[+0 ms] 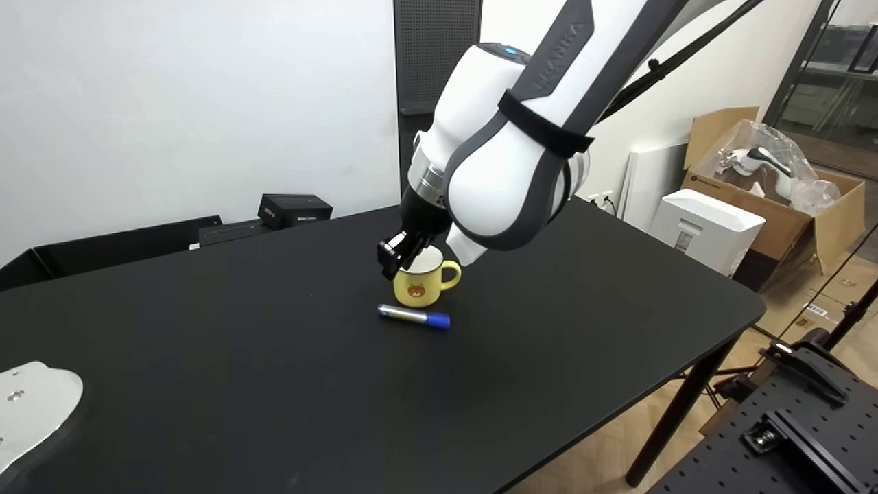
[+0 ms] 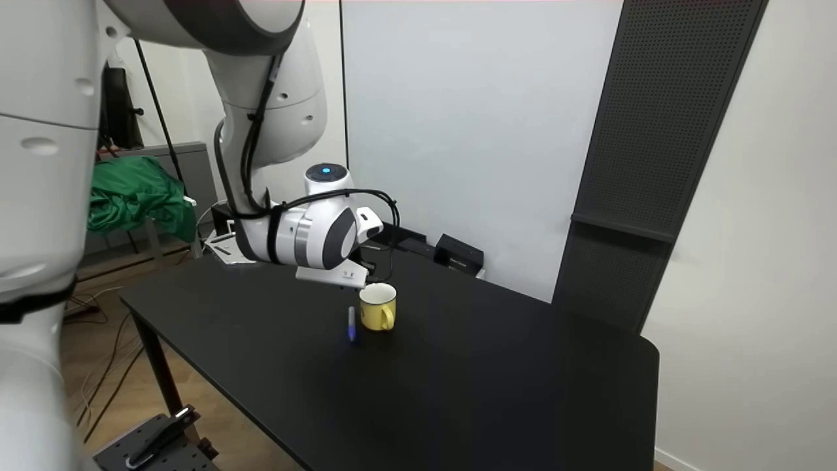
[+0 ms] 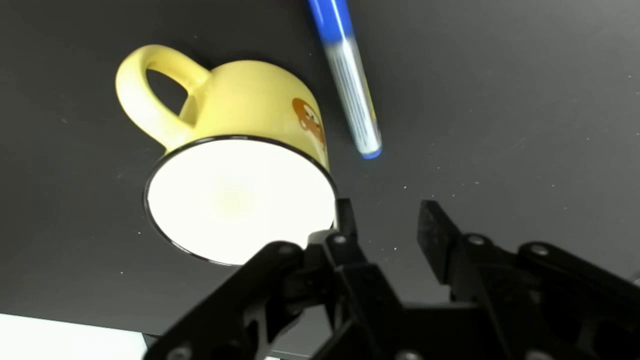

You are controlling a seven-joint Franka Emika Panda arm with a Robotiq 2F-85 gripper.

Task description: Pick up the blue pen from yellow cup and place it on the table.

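On counter point(image 1: 288, 384) beside yellow cup point(image 1: 420, 284), see blue pen point(image 3: 349, 75) ahead of claw point(image 3: 386, 215) in wrist view, lengthwise toward parted, empty jaws. Looks placed; retreat.

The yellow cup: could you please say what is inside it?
In the wrist view, the yellow cup shows a bright, pale interior; the gripper hides its lower-right part.

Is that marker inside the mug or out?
Out: the blue-capped marker lies on the black table beside the yellow mug; all three views show it.
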